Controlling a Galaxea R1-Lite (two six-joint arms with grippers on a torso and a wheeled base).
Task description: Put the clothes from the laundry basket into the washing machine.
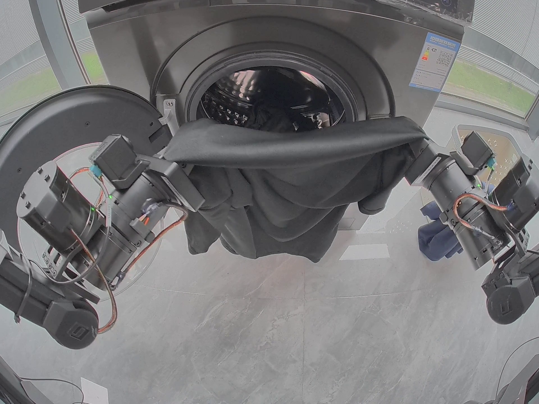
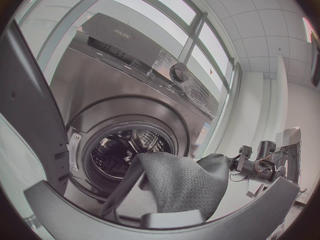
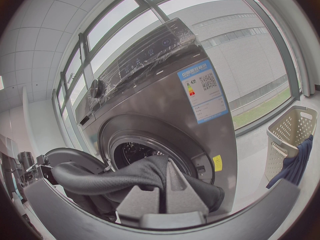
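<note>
The left gripper (image 1: 175, 163) and right gripper (image 1: 416, 151) each pinch one end of the black garment (image 1: 281, 197), fingers (image 3: 181, 184) clamped tight on the cloth. It hangs stretched between them, just before the open drum (image 1: 269, 99) of the washing machine (image 1: 269, 35). Farther right, a blue garment (image 3: 295, 165) drapes over the laundry basket (image 3: 288, 130).

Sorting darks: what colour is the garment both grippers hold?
The garment is black; head view best.
</note>
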